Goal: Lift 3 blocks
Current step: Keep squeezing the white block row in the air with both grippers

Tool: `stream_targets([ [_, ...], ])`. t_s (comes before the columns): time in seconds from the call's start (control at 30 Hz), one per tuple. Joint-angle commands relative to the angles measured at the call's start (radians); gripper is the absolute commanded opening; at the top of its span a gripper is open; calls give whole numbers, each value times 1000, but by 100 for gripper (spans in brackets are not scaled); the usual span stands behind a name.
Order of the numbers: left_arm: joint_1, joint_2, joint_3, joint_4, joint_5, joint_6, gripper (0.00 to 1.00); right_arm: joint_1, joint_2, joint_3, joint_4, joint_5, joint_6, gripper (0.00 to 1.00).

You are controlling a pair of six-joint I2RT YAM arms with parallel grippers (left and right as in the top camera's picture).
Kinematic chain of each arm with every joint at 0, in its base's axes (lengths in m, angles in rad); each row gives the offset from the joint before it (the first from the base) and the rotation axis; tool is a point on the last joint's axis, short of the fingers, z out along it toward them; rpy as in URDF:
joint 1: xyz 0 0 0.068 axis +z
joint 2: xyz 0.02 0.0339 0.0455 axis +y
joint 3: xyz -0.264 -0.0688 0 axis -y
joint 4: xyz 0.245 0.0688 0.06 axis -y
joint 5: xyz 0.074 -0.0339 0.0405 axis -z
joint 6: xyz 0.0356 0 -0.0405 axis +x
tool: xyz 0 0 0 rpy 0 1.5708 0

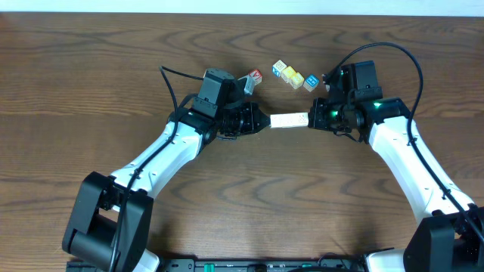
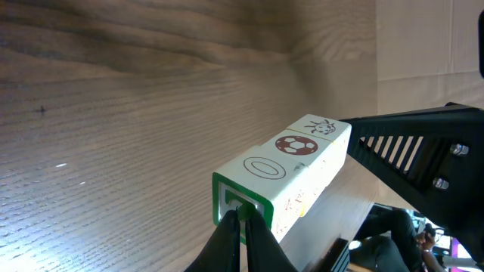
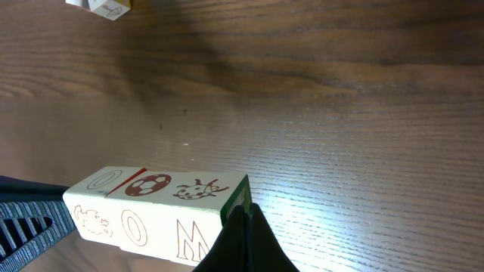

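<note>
Three cream-white blocks (image 1: 290, 119) with reddish-brown prints stand end to end in one short row between my two grippers. My left gripper (image 1: 265, 121) is shut, and its closed tips press on the green-edged left end face of the row (image 2: 243, 219). From the other side my right gripper (image 1: 310, 119) is shut too, its tips against the right end face (image 3: 240, 215). In the left wrist view the blocks (image 2: 291, 170) show an O, a football and an animal. The right wrist view shows the blocks (image 3: 151, 204) with O and M on the side. The row does not touch the table.
Behind the row lie other cubes: a yellow and blue one (image 1: 280, 69), a yellow one (image 1: 294, 78), a blue-marked one (image 1: 311, 82) and a red-marked one (image 1: 255, 76) by the left wrist. One cube (image 3: 106, 6) shows at the right wrist view's top edge. Cables arch over both arms.
</note>
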State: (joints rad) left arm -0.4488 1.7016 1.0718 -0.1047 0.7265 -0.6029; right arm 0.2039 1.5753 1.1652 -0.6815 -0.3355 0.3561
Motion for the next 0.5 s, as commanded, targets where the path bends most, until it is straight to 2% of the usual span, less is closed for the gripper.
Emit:
stream_targets([
  [0.0,-40,-24,13,23,92,-1,7,75,-5,13,12,-241,14,1],
  [0.47,-40,-24,13,23,92,-1,7,76,-5,13,13,-241,22,1],
])
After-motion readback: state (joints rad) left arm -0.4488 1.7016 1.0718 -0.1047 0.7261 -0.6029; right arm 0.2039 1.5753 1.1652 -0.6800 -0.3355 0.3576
